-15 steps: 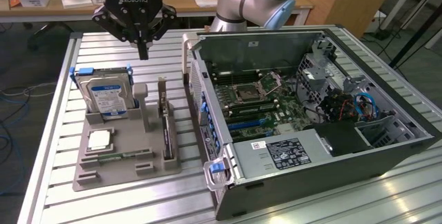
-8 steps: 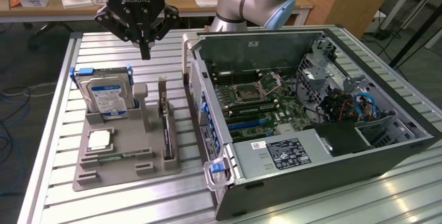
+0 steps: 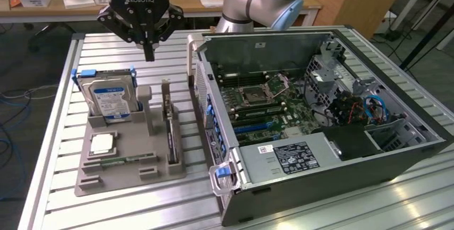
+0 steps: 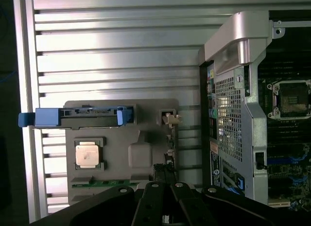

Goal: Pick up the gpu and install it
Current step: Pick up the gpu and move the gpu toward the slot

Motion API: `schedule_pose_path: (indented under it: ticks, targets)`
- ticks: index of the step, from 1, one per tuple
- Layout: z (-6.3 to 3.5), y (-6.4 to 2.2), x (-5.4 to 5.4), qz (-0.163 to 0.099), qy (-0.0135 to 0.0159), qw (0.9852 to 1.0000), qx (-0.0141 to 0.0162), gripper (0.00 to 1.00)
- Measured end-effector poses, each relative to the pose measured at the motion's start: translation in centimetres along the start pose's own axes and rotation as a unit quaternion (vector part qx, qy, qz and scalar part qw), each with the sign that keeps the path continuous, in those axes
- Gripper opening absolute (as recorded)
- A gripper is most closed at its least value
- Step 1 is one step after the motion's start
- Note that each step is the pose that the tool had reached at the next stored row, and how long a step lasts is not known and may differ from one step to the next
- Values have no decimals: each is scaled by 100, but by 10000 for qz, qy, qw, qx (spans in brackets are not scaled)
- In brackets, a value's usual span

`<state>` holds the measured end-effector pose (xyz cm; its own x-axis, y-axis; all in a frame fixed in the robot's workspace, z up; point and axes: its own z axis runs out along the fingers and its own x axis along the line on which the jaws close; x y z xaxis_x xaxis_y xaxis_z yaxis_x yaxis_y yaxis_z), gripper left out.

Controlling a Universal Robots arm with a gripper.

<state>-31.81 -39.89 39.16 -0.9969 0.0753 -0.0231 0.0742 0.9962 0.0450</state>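
While the tool (image 3: 149, 54) hangs clenched on nothing above the grey tray (image 3: 106, 179), the gpu (image 3: 170, 134) stands on edge in that tray, between the hard drive (image 3: 110, 100) and the open computer case (image 3: 298, 187), toward the counter's (image 3: 57, 187) edge at the exterior view's left.

Closed claw (image 3: 149, 54), vertical, aloft

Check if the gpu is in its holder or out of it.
In. The gpu stands on edge in a slot of the gray holder; the gripper hangs above, apart from it.
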Motion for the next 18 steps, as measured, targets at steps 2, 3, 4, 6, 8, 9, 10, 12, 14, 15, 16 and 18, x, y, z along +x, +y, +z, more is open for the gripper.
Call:
schedule_pose_path:
  ticks: [2, 3, 4, 6, 8, 9, 10, 12, 14, 15, 16, 18]
  targets:
    - [0, 0, 0, 0, 0, 10000, 0, 11]
    - [0, 0, 0, 0, 0, 10000, 0, 17]
    - [0, 0, 0, 0, 0, 10000, 0, 17]
    - [0, 0, 0, 0, 0, 10000, 0, 29]
    - [0, 0, 0, 0, 0, 10000, 0, 35]
    - [0, 0, 0, 0, 0, 10000, 0, 41]
    - [0, 0, 0, 0, 0, 10000, 0, 47]
    - [0, 0, 0, 0, 0, 10000, 0, 53]
    - [0, 0, 0, 0, 0, 10000, 0, 53]
    - [0, 0, 0, 0, 0, 10000, 0, 53]
    - [0, 0, 0, 0, 0, 10000, 0, 53]
    - [0, 0, 0, 0, 0, 10000, 0, 53]
